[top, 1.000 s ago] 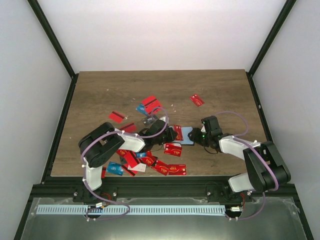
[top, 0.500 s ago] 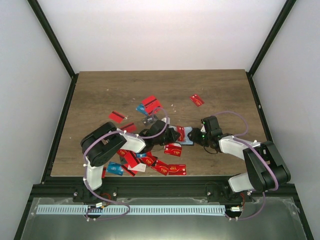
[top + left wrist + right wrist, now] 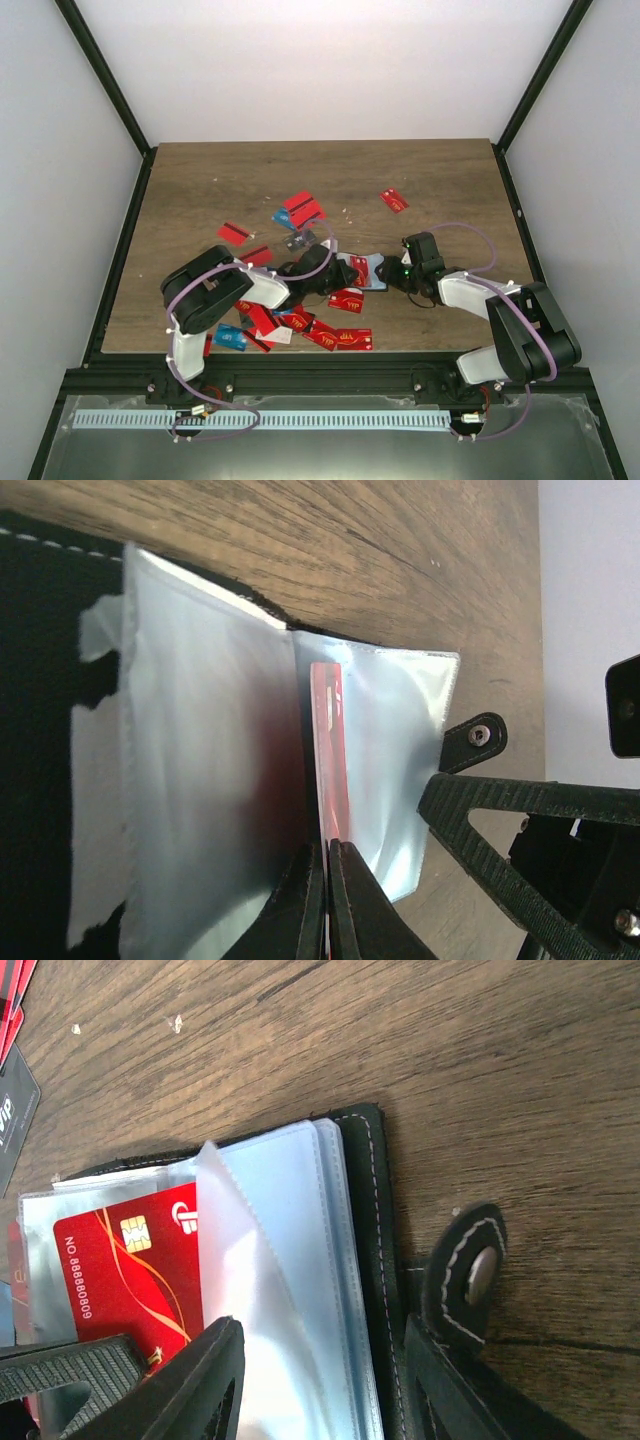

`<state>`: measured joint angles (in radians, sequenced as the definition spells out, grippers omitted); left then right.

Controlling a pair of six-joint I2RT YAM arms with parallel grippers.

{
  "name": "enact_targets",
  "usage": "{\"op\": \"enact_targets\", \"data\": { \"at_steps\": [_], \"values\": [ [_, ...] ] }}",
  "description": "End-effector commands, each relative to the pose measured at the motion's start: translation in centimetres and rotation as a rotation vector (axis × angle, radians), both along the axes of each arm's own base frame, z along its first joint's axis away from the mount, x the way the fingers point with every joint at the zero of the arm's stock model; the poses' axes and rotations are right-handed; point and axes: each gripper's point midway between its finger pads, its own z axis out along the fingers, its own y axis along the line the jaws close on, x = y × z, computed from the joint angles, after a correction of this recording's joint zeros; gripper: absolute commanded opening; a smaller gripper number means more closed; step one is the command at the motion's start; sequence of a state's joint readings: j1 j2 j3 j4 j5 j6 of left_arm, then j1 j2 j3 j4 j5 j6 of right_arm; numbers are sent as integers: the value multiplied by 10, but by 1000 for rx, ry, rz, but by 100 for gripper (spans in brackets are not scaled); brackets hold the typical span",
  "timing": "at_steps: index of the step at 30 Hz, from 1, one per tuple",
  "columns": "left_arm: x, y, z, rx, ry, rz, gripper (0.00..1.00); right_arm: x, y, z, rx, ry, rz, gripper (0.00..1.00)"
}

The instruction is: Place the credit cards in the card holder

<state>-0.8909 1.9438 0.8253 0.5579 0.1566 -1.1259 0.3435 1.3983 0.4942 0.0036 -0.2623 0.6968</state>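
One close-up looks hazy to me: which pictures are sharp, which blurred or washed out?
Left wrist view: the card holder has milky, soft sleeves, while the wooden table behind is crisp. Right wrist view: the red card shows readable print, and the right end effector's fingers look blurred. Top view: even light, with the back wall washed out white.

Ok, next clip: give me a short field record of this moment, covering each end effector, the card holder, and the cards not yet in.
left end effector: shut on a red plastic card, which stands between the holder's clear sleeves
right end effector: part open over the black fold-over card holder, at its sleeves and cover edge
holder state: open, lying on the wooden table
cards outside: loose red and blue cards, most near the left arm, a few farther back
task status: unfinished
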Motion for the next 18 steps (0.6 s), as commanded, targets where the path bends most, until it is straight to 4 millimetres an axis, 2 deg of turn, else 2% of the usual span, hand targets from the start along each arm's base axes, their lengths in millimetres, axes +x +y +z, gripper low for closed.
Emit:
{"op": "enact_targets", "data": {
  "at_steps": [1,5,10,15,18],
  "values": [
    [-12,18,-16,46,52,37,4,-25,-3,-24,-15,117,12,46],
    [-10,22,-11,35,47,65,4,-25,-2,-24,-15,118,19,46],
    [-12,17,-16,30,59,46,4,-23,0,-20,-23,105,48,44],
    [-10,17,-11,21,47,48,4,-15,5,-3,-21,49,91,44],
    [-11,11,-9,-1,46,27,4,-13,7,0,-18,44,105,44]
  ]
}}
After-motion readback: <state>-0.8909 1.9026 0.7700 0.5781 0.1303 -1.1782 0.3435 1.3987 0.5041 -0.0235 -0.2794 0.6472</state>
